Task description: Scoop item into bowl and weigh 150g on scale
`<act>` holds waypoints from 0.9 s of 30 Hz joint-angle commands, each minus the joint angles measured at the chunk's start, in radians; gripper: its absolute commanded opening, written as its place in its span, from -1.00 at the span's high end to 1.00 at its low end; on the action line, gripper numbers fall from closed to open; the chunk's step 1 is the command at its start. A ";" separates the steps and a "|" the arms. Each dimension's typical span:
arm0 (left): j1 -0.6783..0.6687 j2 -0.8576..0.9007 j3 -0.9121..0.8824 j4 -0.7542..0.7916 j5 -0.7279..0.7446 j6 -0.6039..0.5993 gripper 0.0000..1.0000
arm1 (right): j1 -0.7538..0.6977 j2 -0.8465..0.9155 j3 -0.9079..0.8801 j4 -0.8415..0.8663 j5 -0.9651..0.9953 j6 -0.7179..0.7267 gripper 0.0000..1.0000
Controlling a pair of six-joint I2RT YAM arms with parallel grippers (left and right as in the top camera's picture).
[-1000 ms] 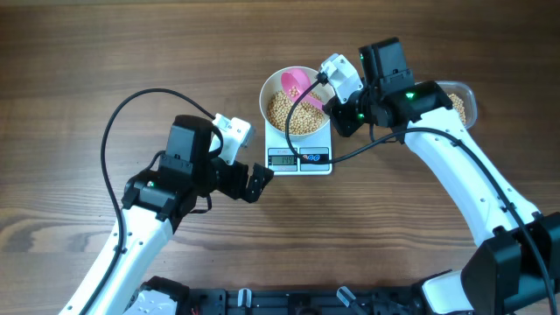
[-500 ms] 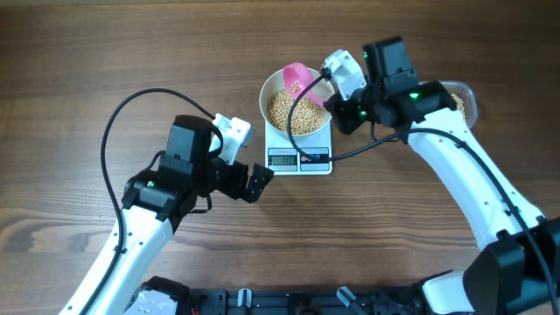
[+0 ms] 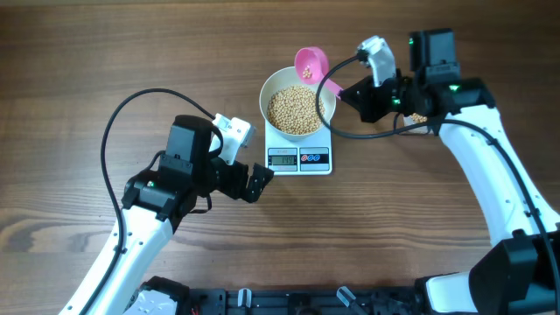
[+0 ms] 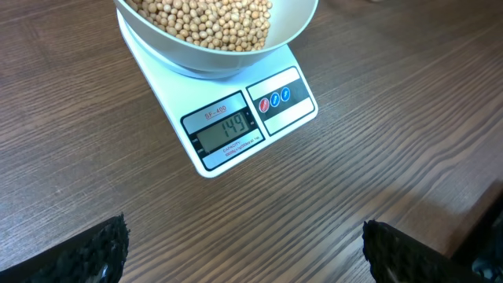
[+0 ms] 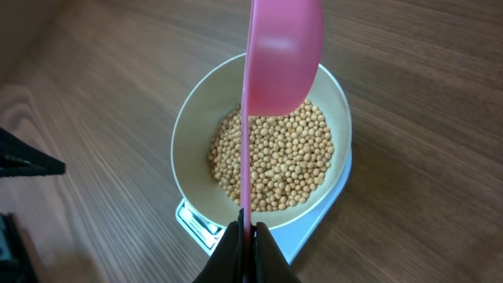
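Right pincer was clenched on the handle of the pink scoop. The scoop was turned on edge with its head up at the far rim of the white bowl. The bowl sat on the scale mid-worktop, with the beans piled inside it and the display reading 149. Left pincer was released with its jaws spread wide, well above the worktop just to the left of the scale and touching nothing.
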 commanded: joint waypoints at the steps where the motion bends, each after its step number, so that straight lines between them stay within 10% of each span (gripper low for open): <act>1: -0.004 0.005 -0.003 0.004 0.012 0.005 -1.00 | -0.038 -0.026 0.018 -0.004 -0.082 0.015 0.91; 27: -0.004 0.005 -0.003 0.003 0.012 0.005 -1.00 | -0.066 -0.025 0.018 -0.003 -0.096 0.029 0.91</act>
